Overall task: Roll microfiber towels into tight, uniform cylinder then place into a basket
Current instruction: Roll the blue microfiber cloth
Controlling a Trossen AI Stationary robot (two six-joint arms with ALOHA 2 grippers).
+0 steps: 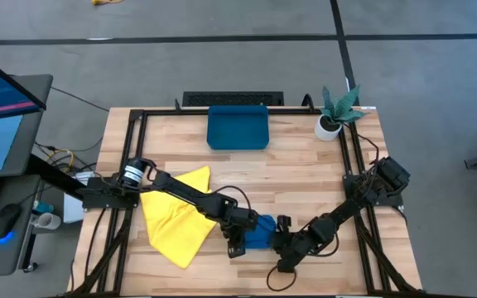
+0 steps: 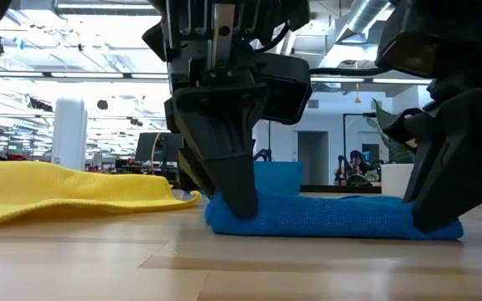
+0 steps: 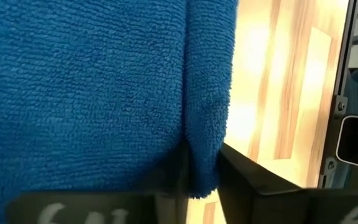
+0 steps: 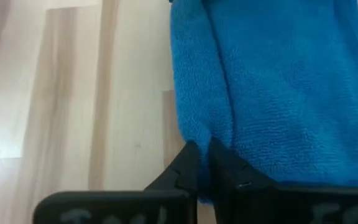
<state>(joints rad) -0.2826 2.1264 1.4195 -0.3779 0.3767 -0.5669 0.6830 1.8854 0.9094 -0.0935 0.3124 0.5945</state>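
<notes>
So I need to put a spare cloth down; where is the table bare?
Bare wood lies between the basket and the plant pot, and in front of the basket. The near edge is crowded: yellow towel, blue towel, both grippers.

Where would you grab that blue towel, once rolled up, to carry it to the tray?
Probably by its two ends, from above. The blue towel still lies mostly flat on the table, with only one edge rolled over, and the left gripper and right gripper each already pinch one end, which should keep it from unrolling.
</notes>
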